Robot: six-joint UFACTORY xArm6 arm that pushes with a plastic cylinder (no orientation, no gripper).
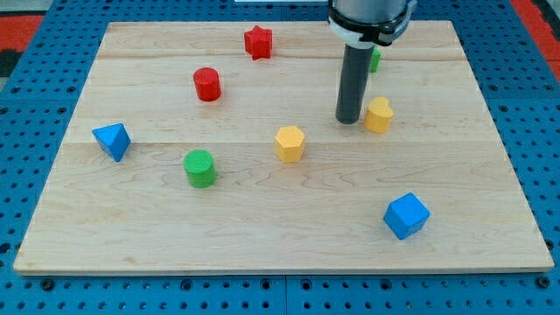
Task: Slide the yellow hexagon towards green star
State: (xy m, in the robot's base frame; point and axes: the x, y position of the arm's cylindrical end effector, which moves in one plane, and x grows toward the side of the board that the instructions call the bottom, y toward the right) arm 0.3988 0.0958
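Observation:
The yellow hexagon [290,143] sits near the middle of the wooden board. The green star [374,59] is at the view's top right, mostly hidden behind the rod; only a green sliver shows. My tip [349,120] rests on the board up and to the right of the yellow hexagon, just left of a yellow heart block [378,115], and below the green star.
A red star [257,41] is at the top centre, a red cylinder [207,84] left of centre, a green cylinder [199,168] at lower left, a blue triangular block [112,140] at far left, a blue cube [406,215] at lower right. The board [131,236] lies on a blue pegboard.

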